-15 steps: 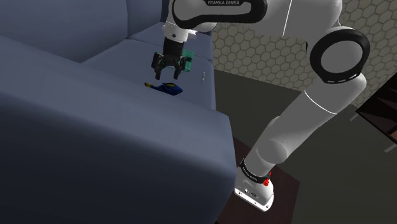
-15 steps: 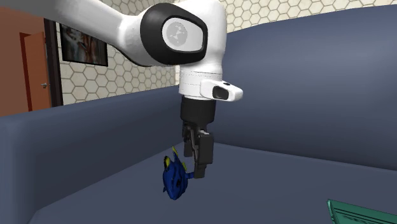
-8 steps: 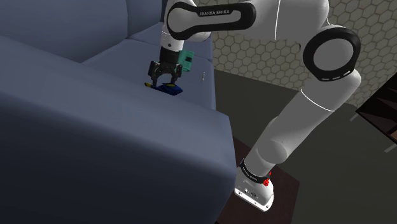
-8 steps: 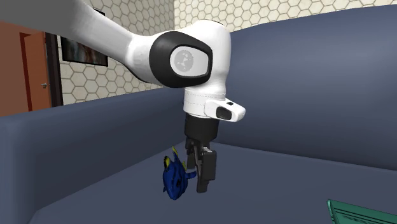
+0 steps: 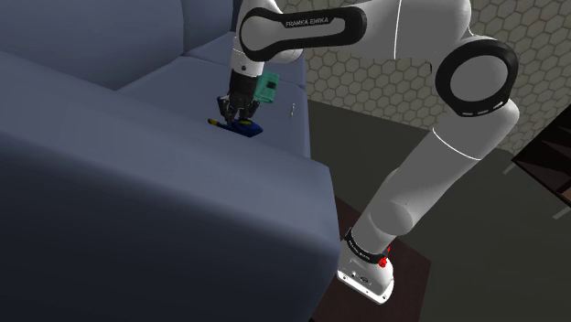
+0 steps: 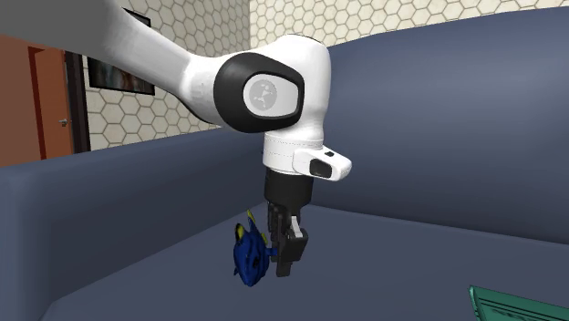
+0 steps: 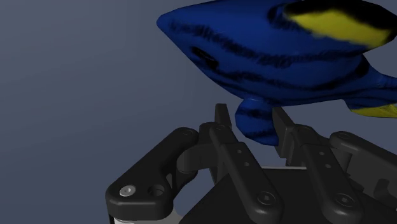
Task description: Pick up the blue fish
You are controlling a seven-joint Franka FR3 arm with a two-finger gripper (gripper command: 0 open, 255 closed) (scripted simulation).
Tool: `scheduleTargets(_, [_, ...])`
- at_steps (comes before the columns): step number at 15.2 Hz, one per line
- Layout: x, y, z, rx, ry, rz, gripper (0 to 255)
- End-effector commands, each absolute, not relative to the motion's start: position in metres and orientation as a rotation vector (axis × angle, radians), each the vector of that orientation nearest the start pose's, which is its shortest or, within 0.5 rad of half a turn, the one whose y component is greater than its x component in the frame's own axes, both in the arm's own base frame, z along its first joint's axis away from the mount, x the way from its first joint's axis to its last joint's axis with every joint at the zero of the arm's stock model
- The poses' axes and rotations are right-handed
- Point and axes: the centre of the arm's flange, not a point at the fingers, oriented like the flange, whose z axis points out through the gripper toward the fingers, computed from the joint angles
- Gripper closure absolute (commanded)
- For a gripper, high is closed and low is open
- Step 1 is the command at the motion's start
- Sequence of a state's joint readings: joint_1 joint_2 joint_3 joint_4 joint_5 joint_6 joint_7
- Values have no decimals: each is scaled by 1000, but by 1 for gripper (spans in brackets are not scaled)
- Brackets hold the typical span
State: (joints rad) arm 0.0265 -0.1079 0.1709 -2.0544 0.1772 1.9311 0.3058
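Wrist view has the black gripper (image 7: 250, 119) pinched on just the belly fin of the blue fish (image 7: 267, 54), which lies on the grey-blue sofa seat (image 7: 76, 83), so I'd lift slow and straight lest that thin hold slips.

arm (image 5: 430, 165): white | joints (image 5: 483, 78): black | lettering (image 5: 316, 20): FRANKA EMIKA | gripper (image 6: 284, 263): black

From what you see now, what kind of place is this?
Probably a living room: the hand grips a blue fish on a blue-grey sofa, and a framed picture hangs on the hexagon-patterned wall.
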Motion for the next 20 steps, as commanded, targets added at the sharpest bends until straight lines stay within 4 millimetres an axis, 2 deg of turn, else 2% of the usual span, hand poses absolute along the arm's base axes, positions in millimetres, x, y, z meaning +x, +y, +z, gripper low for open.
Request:
scheduleTargets(1, [509,117,483,-2991,260,80,255])
scheduleTargets(4, [510,117,483,-2991,260,80,255])
scheduleTargets(19, [510,117,562,-2991,260,80,255])
scheduleTargets(20, [509,117,563,-2991,260,80,255])
